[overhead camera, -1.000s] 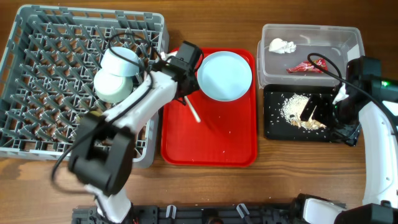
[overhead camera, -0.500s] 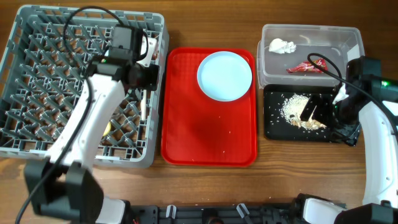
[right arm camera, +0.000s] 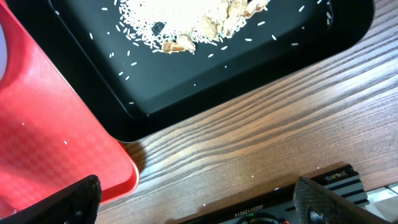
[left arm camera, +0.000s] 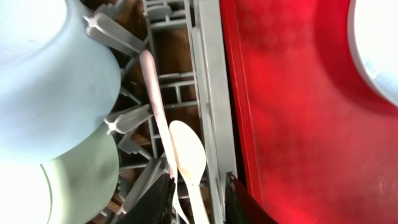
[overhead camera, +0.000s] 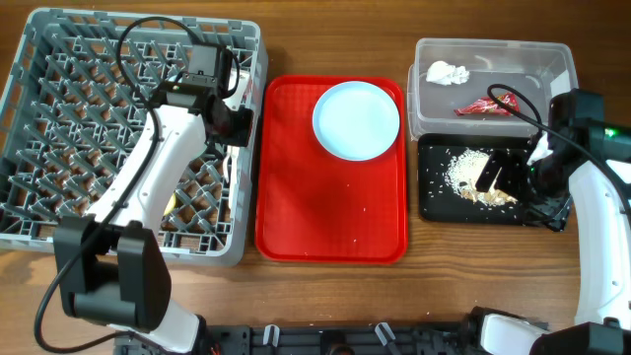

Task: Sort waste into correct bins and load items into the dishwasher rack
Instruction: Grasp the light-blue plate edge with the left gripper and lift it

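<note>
My left gripper [overhead camera: 235, 123] hangs over the right edge of the grey dishwasher rack [overhead camera: 59, 59]. In the left wrist view it [left arm camera: 199, 202] is open, and the white spoon [left arm camera: 187, 155] lies between its fingers, inside the rack wall, next to the fork handle [left arm camera: 152, 81]. The pale blue bowl [left arm camera: 43, 74] and pale green bowl [left arm camera: 74, 180] sit in the rack beside them; my arm hides them from overhead. The pale blue plate [overhead camera: 356, 119] lies on the red serving tray [overhead camera: 330, 222]. My right gripper [overhead camera: 544, 197] is open and empty [right arm camera: 199, 199] by the black tray [overhead camera: 432, 202].
The clear tub [overhead camera: 493, 51] at the back right holds the white tissue [overhead camera: 447, 72] and the red wrapper [overhead camera: 485, 105]. Rice crumbs [overhead camera: 471, 177] lie in the black tray, also seen in the right wrist view [right arm camera: 186, 25]. A few crumbs dot the red tray.
My left arm swung from the red tray over to the rack's right edge, and the spoon now lies in the rack. The right arm has not moved.
</note>
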